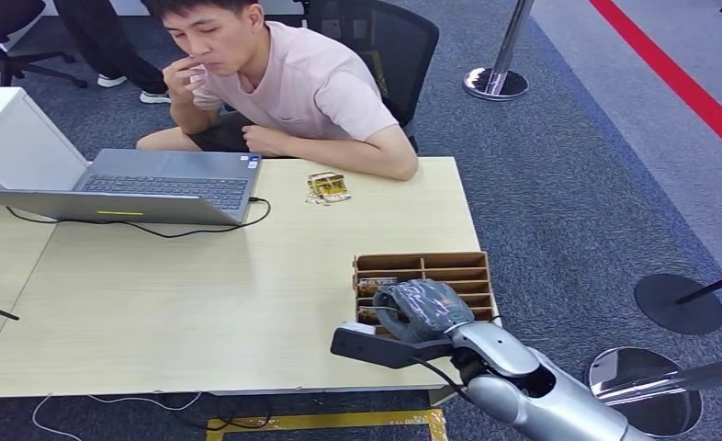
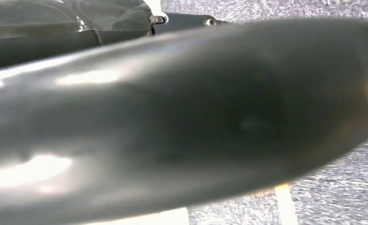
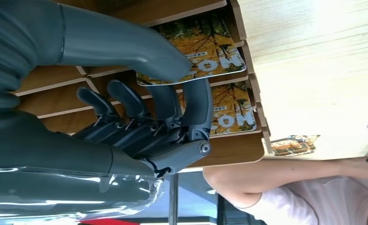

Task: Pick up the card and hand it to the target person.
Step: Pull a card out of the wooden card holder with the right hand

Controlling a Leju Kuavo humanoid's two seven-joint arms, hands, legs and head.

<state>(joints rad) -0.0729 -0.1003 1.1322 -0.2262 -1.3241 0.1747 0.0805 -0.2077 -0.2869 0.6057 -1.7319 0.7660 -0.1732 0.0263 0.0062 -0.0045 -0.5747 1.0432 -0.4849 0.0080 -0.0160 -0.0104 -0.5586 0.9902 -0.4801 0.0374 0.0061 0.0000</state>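
A brown cardboard card rack stands at the table's near right corner. My right hand hovers over its near slots. In the right wrist view two yellow autumn-print cards sit in neighbouring slots, an upper card and a lower card. My right hand is at them with its thumb lying across the upper card and its dark fingers bent in front of the lower one. The upper card is clasped between my right thumb and fingers. The target person in a pink shirt sits at the table's far side, one forearm on the tabletop.
A few loose cards lie near the person's forearm. An open laptop with a black cable and a white box occupy the table's left. Stanchion bases stand on the carpet to the right.
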